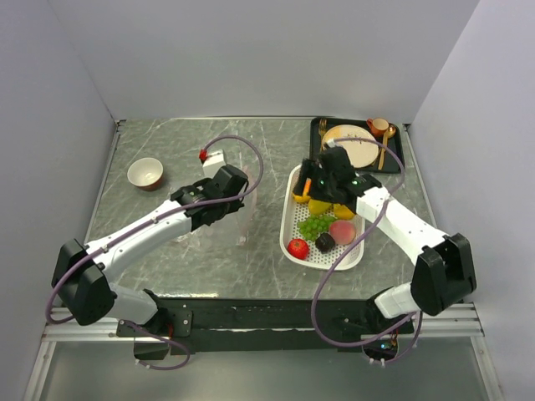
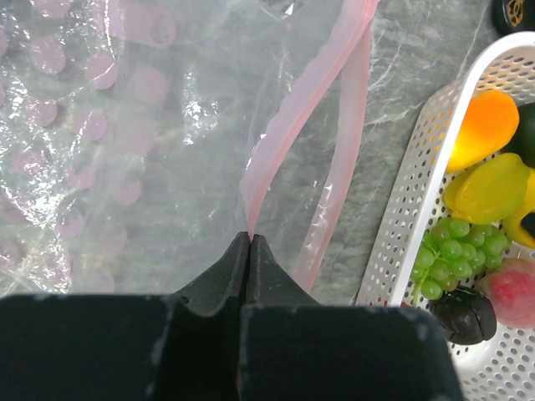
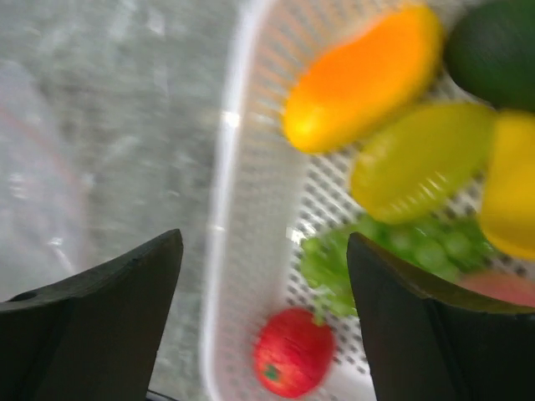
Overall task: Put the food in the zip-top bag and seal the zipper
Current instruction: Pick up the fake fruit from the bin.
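Overhead: left end effector [image 1: 238, 196] holds the clear, crinkly plastic zip-top bag [image 1: 242, 219] near the middle of the grey marbled table [image 1: 167, 251]. Right end effector [image 1: 311, 188] hovers over the small toy fruits [image 1: 322, 225] in the white perforated basket [image 1: 287, 238].

Left wrist: jaws pinched shut on the pale pink zipper strip [image 2: 303, 104], at its very edge. The thin film may slip, collapsing the mouth.

Right wrist: jaws wide, empty, above the orange mango [image 3: 364, 79] and red tomato [image 3: 292, 351]. An off-centre closure could squirt smooth fruit aside.

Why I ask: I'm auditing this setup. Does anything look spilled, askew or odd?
Nothing stands out. The food lies inside the white basket, none spilled. The left claw pinches the zipper of the zip-top bag; the right claw hangs open above the basket.
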You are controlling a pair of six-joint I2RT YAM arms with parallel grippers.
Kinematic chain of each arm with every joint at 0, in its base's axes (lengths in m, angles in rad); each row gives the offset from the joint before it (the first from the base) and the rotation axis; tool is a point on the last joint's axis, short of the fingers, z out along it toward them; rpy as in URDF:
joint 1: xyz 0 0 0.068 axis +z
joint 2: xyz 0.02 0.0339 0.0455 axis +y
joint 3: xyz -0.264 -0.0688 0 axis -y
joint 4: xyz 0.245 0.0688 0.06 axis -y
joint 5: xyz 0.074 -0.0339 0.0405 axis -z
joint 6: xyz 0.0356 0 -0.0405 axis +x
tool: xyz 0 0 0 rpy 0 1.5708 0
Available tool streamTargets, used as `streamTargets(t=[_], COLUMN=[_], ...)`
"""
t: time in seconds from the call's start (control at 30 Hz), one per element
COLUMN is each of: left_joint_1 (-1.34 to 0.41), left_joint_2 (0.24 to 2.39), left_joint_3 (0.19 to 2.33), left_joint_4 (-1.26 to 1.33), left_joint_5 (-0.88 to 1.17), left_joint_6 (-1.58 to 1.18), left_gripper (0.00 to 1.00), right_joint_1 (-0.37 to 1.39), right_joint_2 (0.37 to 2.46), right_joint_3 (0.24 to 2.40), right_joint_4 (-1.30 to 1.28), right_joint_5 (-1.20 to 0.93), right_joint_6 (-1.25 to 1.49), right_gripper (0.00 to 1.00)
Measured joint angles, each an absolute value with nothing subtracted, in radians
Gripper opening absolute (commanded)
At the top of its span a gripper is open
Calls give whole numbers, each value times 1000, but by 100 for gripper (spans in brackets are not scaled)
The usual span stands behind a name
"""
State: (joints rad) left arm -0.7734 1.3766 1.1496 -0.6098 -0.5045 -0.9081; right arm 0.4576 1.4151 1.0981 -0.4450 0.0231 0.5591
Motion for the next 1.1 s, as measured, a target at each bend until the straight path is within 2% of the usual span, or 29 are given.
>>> streamTargets(t=[0.27, 0.5, 0.87, 0.97, 1.1], left_joint_1=[-767, -757, -752, -747, -744], left_joint_2=[1386, 1386, 1375, 1374, 1374], left_joint_3=[1122, 1103, 1090, 1090, 1090], left_joint_4=[-566, -540, -520, -520, -520], left_joint_5=[-465, -435, -431, -431, -431], left_joint_6=[-884, -871, -850, -850, -850], left_gripper=[3, 4, 7, 6, 6], right_joint_1=[355, 358, 385, 389, 391], right_joint_2=[1329, 1354, 1504, 1546, 1578], right_joint_3=[889, 885, 898, 905, 914], right_joint_4=[-503, -502, -508, -509, -500], right_joint_5=[-31, -74, -68, -68, -75], right_joint_6=[593, 603, 590, 590, 589], right_gripper=[83, 81, 75, 65, 43])
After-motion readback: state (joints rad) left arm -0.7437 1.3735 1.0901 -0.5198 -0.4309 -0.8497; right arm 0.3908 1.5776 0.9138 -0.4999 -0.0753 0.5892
